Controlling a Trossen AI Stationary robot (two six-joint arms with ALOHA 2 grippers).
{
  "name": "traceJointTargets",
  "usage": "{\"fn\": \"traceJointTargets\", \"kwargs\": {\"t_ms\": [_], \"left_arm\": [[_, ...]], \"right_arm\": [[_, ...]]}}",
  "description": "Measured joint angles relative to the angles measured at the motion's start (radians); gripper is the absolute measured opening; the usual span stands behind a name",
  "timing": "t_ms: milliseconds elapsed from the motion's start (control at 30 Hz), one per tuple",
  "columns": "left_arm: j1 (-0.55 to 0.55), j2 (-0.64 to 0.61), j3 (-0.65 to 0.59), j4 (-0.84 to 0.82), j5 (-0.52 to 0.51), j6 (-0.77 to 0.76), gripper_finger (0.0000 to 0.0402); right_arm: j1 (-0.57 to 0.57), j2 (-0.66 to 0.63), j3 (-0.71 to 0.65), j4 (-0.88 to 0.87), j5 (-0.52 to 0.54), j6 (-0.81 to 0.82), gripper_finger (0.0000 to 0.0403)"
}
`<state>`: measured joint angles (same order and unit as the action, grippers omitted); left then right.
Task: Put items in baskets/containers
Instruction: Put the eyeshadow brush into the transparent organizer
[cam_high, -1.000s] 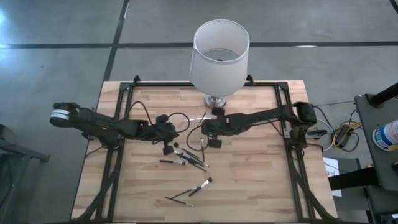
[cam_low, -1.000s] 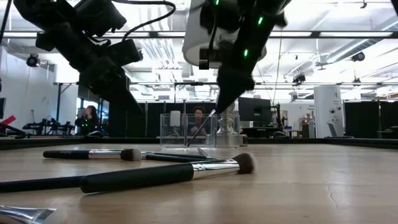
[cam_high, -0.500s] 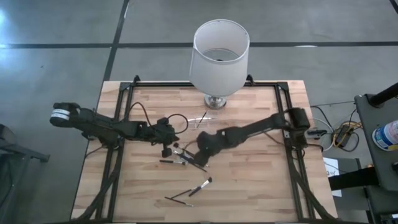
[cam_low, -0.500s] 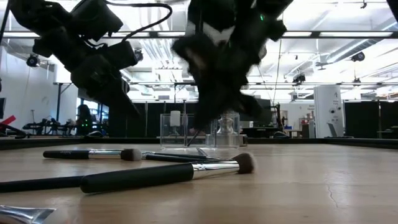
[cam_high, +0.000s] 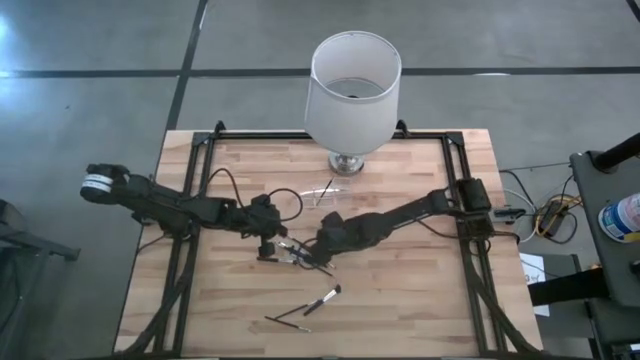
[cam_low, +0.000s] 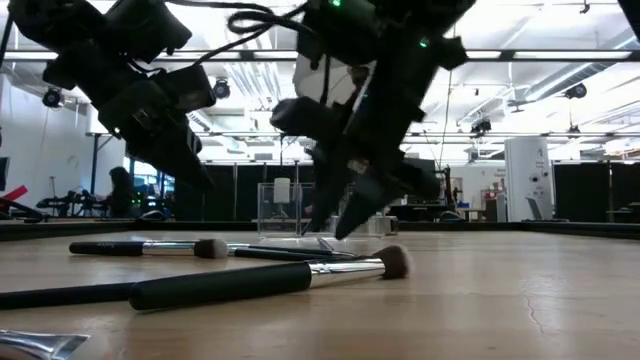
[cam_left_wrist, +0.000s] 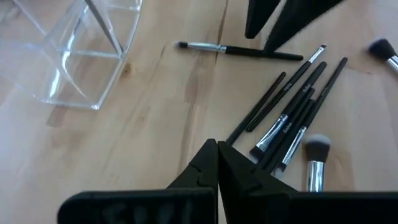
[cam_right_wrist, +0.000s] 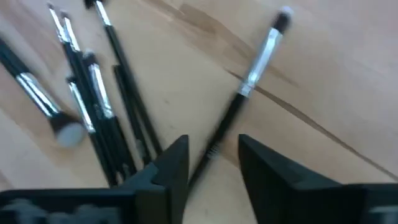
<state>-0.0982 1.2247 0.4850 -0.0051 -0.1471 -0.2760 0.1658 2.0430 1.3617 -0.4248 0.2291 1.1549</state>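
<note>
The clear holder (cam_high: 322, 190) stood beyond the brush pile (cam_high: 300, 255) at mid-table. The right gripper (cam_right_wrist: 211, 163), fingers spread and empty, hovered astride one brush (cam_right_wrist: 249, 99), its length running straight ahead between them. The left gripper (cam_left_wrist: 217, 163) waited beside, clenched.

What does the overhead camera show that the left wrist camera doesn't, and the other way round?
Only the overhead view shows the white lampshade on its metal base, both whole arms, and two brushes lying apart near the table's front edge. Only the left wrist view shows the clear plastic holder plainly, and the left gripper with its fingers shut, empty. Both show the wooden table and the main cluster of dark brushes, with the right gripper at it.
</note>
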Motion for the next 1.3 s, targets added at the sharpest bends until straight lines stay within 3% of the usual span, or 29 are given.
{"fn": "traceJointTargets", "kwargs": {"t_ms": [200, 533, 667, 933, 1300], "left_arm": [[-0.021, -0.027, 0.0, -0.037, 0.0, -0.064, 0.0002], [-0.034, -0.072, 0.0, -0.075, -0.003, -0.094, 0.0002], [-0.036, -0.089, 0.0, -0.076, -0.003, -0.113, 0.0002], [-0.036, -0.133, 0.0, -0.079, -0.003, -0.121, 0.0002], [-0.05, -0.152, 0.0, -0.081, -0.004, -0.208, 0.0002]], "right_arm": [[-0.007, 0.103, 0.169, -0.265, 0.104, 0.027, 0.0166], [-0.006, 0.26, 0.356, -0.426, 0.056, -0.066, 0.0164], [-0.02, 0.253, 0.351, -0.436, 0.006, -0.097, 0.0133], [-0.018, 0.225, 0.295, -0.441, 0.002, -0.121, 0.0022], [0.018, 0.144, 0.182, -0.385, -0.038, -0.415, 0.0015]]}}
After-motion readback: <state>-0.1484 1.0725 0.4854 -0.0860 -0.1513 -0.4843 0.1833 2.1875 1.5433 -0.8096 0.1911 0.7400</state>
